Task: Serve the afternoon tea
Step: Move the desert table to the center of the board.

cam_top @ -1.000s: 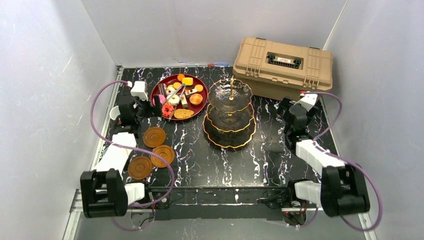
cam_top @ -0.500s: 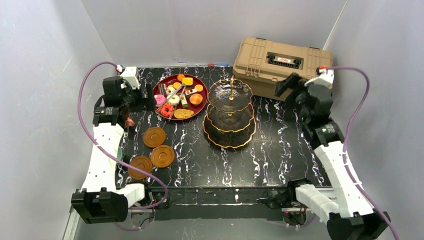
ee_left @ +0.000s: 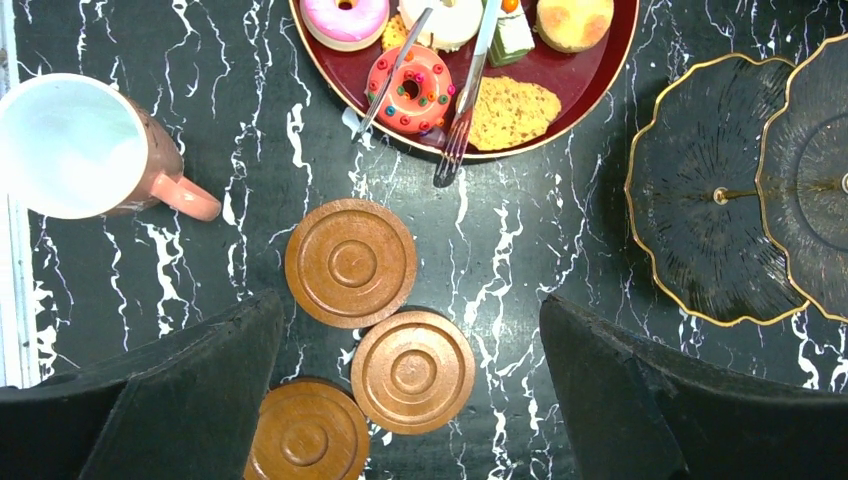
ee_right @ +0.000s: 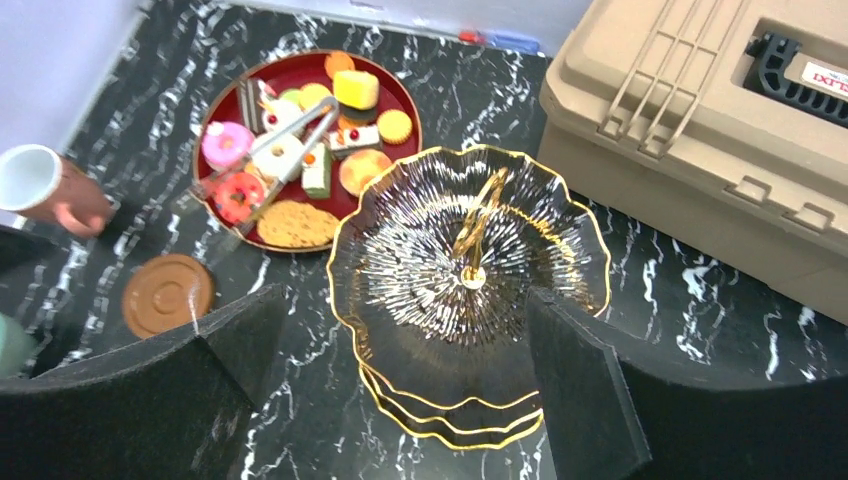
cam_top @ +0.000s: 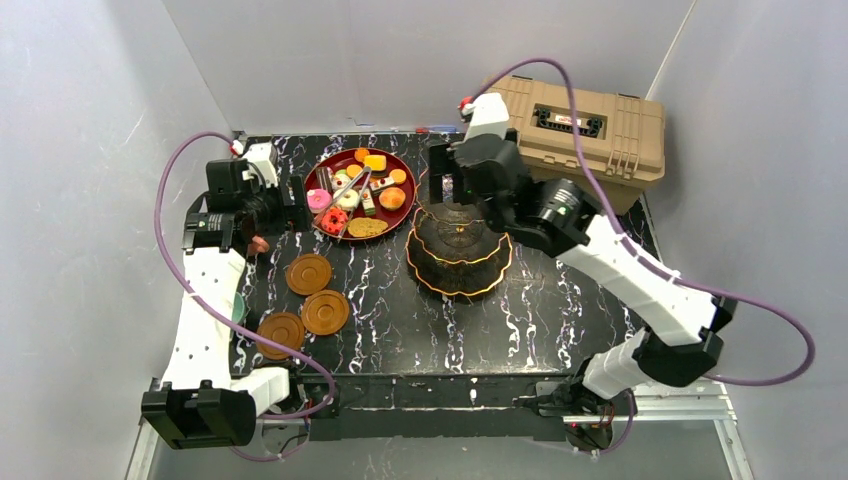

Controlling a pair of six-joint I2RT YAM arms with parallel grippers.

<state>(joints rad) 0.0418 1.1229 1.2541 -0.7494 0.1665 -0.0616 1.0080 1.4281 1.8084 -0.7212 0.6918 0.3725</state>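
Right gripper (ee_right: 405, 298), released above the stand (ee_right: 400, 260), could clip its gold handle (ee_right: 478, 215) and tip it; left gripper (ee_left: 410, 303), also released, hangs well left.

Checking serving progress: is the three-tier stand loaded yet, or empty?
Empty as far as visible: the stand shows only bare glass tiers, and the pastries all sit on the red tray.

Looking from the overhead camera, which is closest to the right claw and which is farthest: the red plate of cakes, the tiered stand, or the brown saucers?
1. The tiered stand: directly beneath the open right claw, in the middle.
2. The red plate of cakes: to the claw's left, towards the back.
3. The brown saucers: farthest, at the front left.
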